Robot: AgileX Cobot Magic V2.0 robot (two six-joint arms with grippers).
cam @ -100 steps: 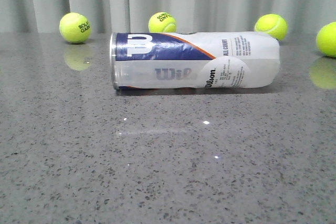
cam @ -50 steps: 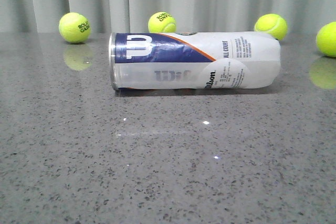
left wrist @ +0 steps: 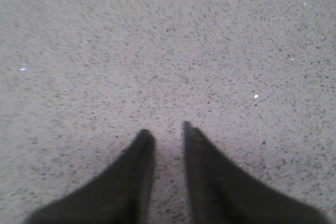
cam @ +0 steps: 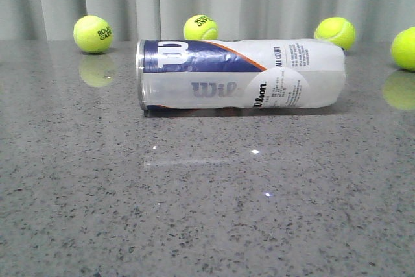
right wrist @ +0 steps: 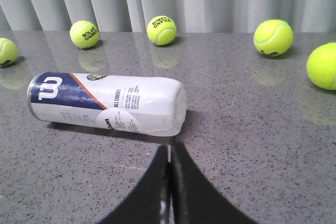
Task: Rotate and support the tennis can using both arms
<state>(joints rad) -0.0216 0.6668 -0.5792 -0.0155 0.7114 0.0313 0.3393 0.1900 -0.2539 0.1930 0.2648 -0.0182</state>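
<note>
Left tool [left wrist: 167, 129] ajar, right tool [right wrist: 170, 148] closed.

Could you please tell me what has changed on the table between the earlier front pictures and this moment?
The tennis can has rolled slightly about its long axis: half a second ago its white "W" sat fully in view, and now it has turned back up toward the top edge, much as a second ago. The can lies on its side in the same spot, untouched, and the tennis balls have not moved.

Even, diffuse overhead lighting is recorded, with pinpoint glare and ball reflections on the polished table [cam: 207, 212]; the left gripper [left wrist: 167, 132] at 6 o'clock is rendered blurred.
</note>
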